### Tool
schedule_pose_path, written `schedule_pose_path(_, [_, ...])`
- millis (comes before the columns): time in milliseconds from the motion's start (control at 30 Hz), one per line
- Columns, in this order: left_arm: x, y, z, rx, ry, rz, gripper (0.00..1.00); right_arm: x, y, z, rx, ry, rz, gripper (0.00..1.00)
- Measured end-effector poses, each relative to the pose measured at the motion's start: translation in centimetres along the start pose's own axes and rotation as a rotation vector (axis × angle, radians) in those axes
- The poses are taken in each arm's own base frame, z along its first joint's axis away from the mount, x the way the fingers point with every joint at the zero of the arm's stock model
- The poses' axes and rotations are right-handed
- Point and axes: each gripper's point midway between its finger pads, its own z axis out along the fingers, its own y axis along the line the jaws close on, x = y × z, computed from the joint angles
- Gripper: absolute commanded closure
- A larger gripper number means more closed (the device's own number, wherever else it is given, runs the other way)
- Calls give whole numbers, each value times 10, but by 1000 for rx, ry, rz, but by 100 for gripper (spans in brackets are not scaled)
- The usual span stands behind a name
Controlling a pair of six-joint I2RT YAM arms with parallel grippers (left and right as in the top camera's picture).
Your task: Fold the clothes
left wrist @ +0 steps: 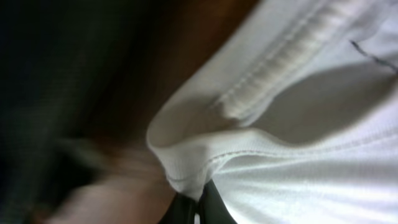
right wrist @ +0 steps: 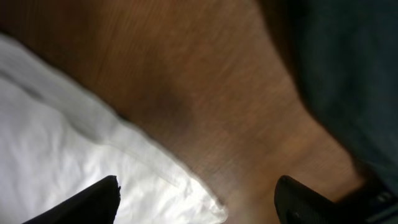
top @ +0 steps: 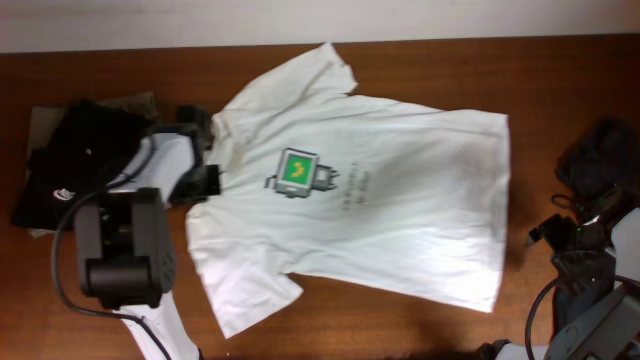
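A white T-shirt point(top: 400, 200) with a green print lies spread flat on the brown table point(top: 560, 70), its collar to the left. My left gripper point(top: 210, 181) is at the collar edge. In the left wrist view its jaws point(left wrist: 199, 208) are shut on a pinched fold of the white fabric point(left wrist: 298, 155) next to the ribbed collar. My right gripper point(top: 545, 232) is open and empty just right of the shirt's hem. In the right wrist view its fingers point(right wrist: 198, 186) straddle a corner of the shirt point(right wrist: 56, 143) without touching it.
A pile of dark and tan clothes point(top: 70, 160) lies at the left edge, beside the left arm. Another dark garment point(top: 600, 165) lies at the right edge, also seen in the right wrist view point(right wrist: 348, 74). Bare wood point(right wrist: 205, 93) shows between it and the shirt.
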Motion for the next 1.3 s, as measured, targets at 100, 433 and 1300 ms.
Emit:
schedule_pose_path(100, [3, 44, 8, -17, 32, -141, 70, 11, 22, 3, -38, 25, -120, 18])
schedule_pose_path(433, [28, 16, -111, 109, -155, -35, 35, 84, 61, 75, -164, 129, -466, 43])
schedule_pose_path(1300, [57, 33, -187, 127, -332, -49, 23, 50, 125, 61, -376, 60, -678, 50])
